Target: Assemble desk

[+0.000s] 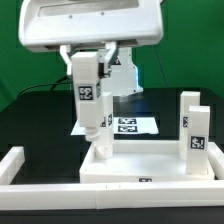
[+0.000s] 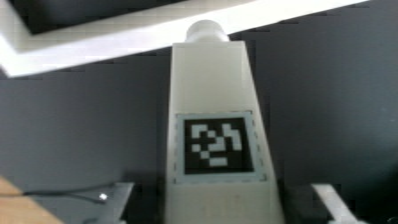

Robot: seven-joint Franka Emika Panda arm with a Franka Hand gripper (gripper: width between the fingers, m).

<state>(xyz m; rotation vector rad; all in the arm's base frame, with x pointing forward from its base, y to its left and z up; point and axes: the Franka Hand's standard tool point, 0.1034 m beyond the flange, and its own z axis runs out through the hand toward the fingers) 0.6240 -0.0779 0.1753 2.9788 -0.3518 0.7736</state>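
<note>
The jaws are clenched on a white leg block, which hangs tilted with its tagged face toward the exterior camera and its narrowed lower tip well above the tabletop panel near that panel's corner on the exterior view's left; in the wrist view the same leg runs away from the camera between the two fingers, its rounded tip pointing down at the white border rail; the panel lies flat on the black counter, and two more legs already stand upright at its corner on the exterior view's right; the marker board lies behind, apart from the work, and a white border rail flanks the panel; the step in hand looks like seating this leg in its corner hole; to do it well, bring the leg plumb, centre the tip over the hole before pressing, lower slowly, and twist only once the tip has caught; the tip is not yet inside the hole; any tilt risks jamming or nudging the panel aside.
</note>
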